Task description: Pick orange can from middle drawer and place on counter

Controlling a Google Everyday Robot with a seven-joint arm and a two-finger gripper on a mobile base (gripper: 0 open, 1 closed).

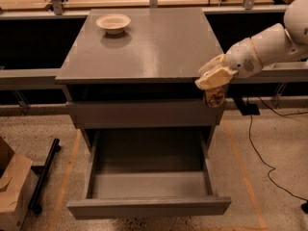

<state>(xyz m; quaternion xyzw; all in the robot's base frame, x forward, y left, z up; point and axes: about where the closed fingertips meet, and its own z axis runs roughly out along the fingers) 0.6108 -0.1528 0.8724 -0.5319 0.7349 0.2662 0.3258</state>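
My gripper [214, 82] is shut on the orange can [215, 96], which hangs upright below the fingers. It is held in the air at the cabinet's right front corner, just below the counter [154, 47] edge and level with the closed top drawer front. The white arm reaches in from the right. The middle drawer [149, 177] is pulled wide open below and to the left of the can, and its tray holds nothing that I can see.
A cream shallow bowl [113, 23] sits at the counter's back left. A cardboard box [12, 186] and a black bar [43, 174] lie on the floor at left. A black cable [260, 148] runs over the floor at right. Pale wooden benchtops stand behind.
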